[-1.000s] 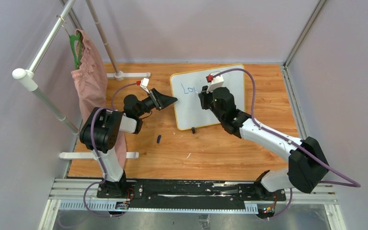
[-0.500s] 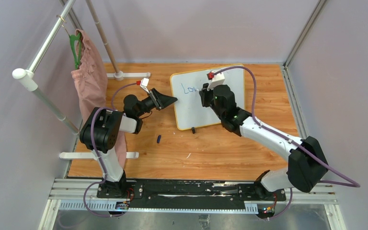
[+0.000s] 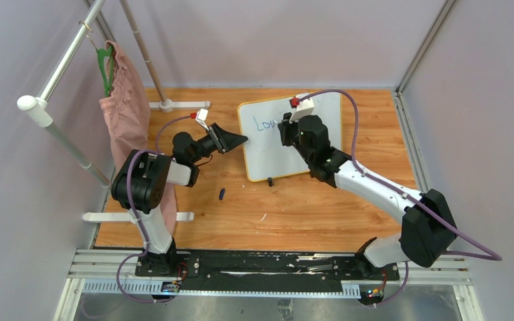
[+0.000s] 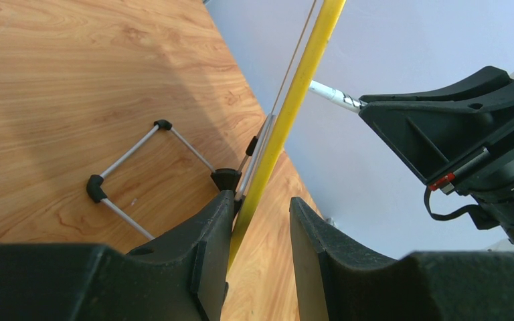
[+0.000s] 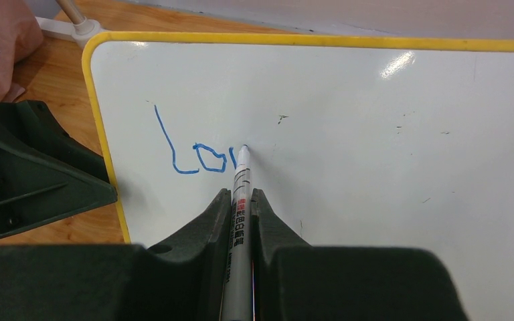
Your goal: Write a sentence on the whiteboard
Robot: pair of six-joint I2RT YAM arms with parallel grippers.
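- Find the whiteboard (image 3: pixel 271 154) propped at a tilt on the worktop (image 3: pixel 241 214), upper centre of the top view, with a black foot (image 3: pixel 270 180) at its lower edge.
- Note the sentence (image 5: pixel 197 159) barely begun: blue "Lo" plus a nearly complete "v", upper left of the board face.
- Log the right end effector (image 5: pixel 241 200) as clamped narrow on the marker (image 5: pixel 242 170), barrel between the fingers, tip touching the board just right of the "o".
- Log the left end effector (image 4: pixel 261 202) as partly closed astride the whiteboard's left edge, back finger against it; reads as a steadying clamp, face-side contact not fully clear.
- Judge the step in hand as finishing the "v", then the "e".
- Press lightly to avoid tipping or skidding the tilted board, yet firmly enough to avoid a broken line.
- Draw small slow strokes, tip in contact through the down-up of the "v"; lift clean between letters.
- Match the height of the "o"; leave room on the right and beneath for a second line.
- Leave the left clamp as is while writing, well apart from the marker path.
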